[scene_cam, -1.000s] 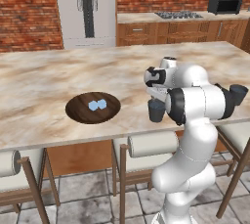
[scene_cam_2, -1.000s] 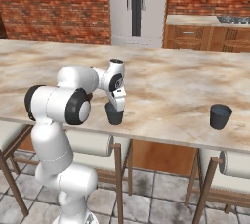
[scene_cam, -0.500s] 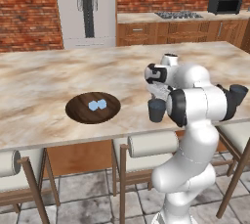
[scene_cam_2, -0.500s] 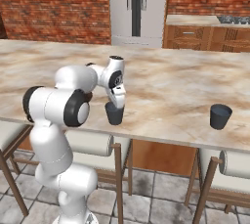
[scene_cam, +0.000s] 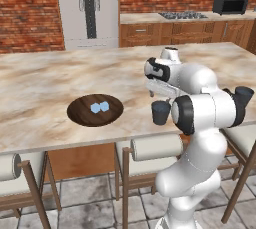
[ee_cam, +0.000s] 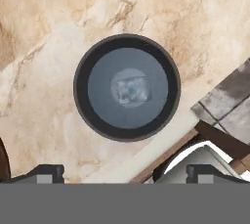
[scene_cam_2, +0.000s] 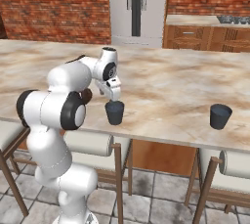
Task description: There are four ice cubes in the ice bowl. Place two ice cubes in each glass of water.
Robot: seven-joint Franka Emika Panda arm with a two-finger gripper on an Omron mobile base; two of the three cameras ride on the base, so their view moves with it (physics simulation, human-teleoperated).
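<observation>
Hovering straight above the near glass of water (ee_cam: 127, 87), the gripper (scene_cam_2: 113, 95) has its jaws spread wide and empty, their tips apart at the bottom of the hand view. That view looks directly down the tumbler's mouth, where a pale cube-like shape (ee_cam: 130, 89) sits at the centre, probably ice already in the water. Two ice cubes (scene_cam: 100, 107) lie touching in the ice bowl (scene_cam: 80, 115) on the marble tabletop (scene_cam: 45, 88), well off to the arm's left of the hand. A second glass (scene_cam_2: 220, 116) stands far to the right near the front edge. Any next pickup would call for a long swing left to the bowl; the cubes are squarish, offering no long axis.
</observation>
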